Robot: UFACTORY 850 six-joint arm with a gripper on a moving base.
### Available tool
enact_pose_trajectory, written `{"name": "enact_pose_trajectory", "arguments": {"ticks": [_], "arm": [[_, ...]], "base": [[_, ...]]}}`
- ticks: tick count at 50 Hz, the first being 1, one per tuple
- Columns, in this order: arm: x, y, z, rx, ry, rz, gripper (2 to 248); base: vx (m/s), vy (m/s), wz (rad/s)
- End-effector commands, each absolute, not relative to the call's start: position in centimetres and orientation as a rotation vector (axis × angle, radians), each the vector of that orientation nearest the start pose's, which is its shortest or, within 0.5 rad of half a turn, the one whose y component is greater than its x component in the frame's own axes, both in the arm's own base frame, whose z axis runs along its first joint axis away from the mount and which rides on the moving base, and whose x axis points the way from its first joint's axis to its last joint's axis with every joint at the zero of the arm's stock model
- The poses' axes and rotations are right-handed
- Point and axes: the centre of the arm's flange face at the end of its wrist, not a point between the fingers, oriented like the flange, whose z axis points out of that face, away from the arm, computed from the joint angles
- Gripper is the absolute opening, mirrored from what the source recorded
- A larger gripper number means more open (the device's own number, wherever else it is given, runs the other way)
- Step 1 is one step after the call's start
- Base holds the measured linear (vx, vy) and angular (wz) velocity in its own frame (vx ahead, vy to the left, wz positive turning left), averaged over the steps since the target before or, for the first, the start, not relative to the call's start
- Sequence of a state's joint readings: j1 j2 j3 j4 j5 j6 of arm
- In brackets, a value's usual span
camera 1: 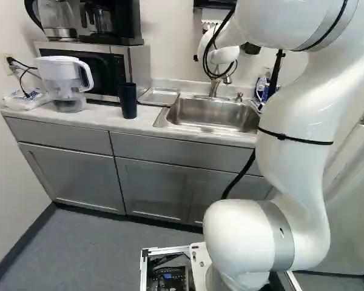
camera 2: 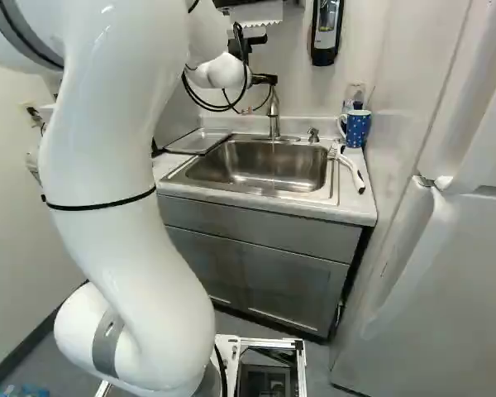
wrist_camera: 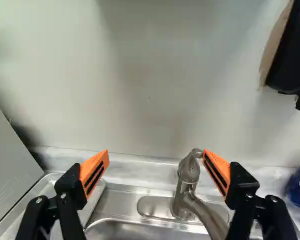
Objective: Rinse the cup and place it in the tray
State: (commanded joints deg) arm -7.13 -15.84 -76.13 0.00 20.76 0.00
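Right base view: mug (camera 2: 358, 128) R of sink (camera 2: 256, 168), contents unclear, tray (camera 2: 200, 141) L; jaws (camera 2: 264, 79) spread wide.

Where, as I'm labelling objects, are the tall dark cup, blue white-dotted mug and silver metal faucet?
Tall dark cup (camera 1: 128, 102): left base view, side.
Blue white-dotted mug (camera 2: 359, 129): right base view, side.
Silver metal faucet (wrist_camera: 208, 218): wrist view, spout.

Pale wall (wrist_camera: 140, 75), grey cabinets (camera 1: 67, 170), grey floor (camera 1: 91, 254), 1 refrigerator (camera 2: 455, 289)
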Motion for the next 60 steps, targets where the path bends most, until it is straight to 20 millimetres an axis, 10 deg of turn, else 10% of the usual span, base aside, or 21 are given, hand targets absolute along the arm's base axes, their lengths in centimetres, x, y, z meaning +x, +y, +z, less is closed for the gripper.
{"name": "enact_pose_trajectory", "arguments": {"ticks": [60], "arm": [[64.6,-8.0,64.3,-2.442,0.151,-2.096,247]], "base": [[0.000,0.000,0.000]]}}
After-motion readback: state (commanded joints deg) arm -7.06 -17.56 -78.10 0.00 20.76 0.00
